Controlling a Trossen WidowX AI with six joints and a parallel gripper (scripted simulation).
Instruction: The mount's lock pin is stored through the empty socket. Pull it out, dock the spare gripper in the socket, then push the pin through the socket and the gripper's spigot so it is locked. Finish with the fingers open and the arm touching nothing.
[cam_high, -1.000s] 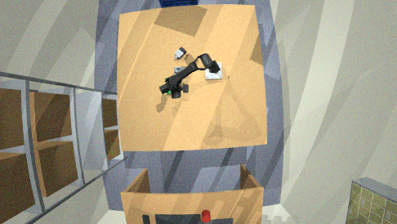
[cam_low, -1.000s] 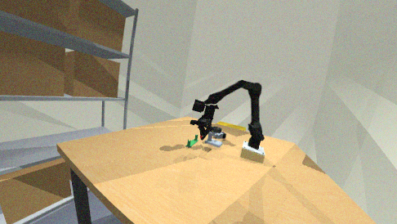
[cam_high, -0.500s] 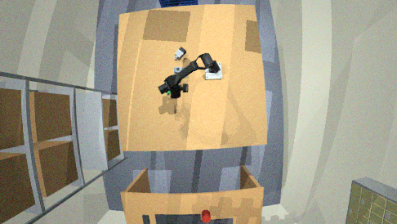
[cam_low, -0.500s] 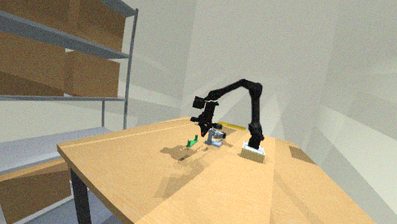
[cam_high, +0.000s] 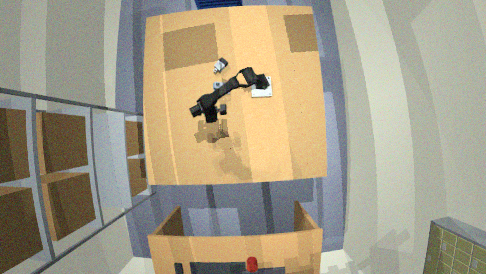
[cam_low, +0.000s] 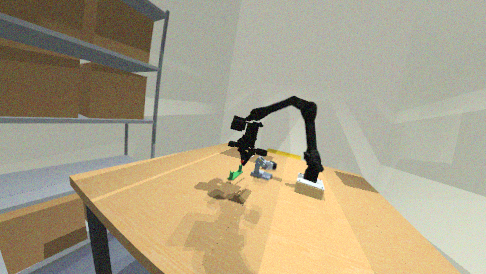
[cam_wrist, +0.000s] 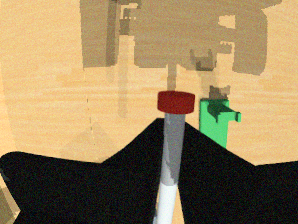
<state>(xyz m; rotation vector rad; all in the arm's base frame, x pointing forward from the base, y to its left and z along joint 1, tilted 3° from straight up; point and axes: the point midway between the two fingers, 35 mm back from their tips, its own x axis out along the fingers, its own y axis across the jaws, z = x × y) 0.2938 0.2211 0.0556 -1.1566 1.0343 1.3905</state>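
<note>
Wooden table (cam_low: 320, 235) — on it a green piece (cam_low: 233, 174), grey mount (cam_low: 261, 169), white arm base (cam_low: 303, 189).

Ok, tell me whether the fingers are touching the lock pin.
Touching. The wrist view shows the grey, red-capped lock pin clamped between the black fingers, its shaft emerging straight from them with no gap.

A wooden table (cam_low: 310, 235) on dark legs stands in a pale-walled room, broad shadows across its top. Beside it, a grey metal shelf rack (cam_low: 159, 75) holds cardboard boxes (cam_low: 112, 95); blue-grey floor (cam_high: 131, 60) surrounds the table.
</note>
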